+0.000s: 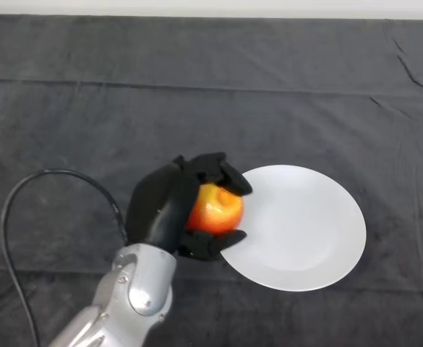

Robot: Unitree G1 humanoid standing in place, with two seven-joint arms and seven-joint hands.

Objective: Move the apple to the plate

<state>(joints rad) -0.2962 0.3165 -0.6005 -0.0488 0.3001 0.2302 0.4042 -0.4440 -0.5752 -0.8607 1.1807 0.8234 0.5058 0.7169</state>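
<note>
Apple in the grip of the robot's left hand, black fingers curled over and under it, at the left rim of the white plate on the cloth-covered desk. Pickup looks done; placing and release remain. The silver-grey arm reaches in from lower left.

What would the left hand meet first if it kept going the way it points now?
The white plate. The left hand, curled round the apple, points right at its near rim; height above it is unclear.
</note>
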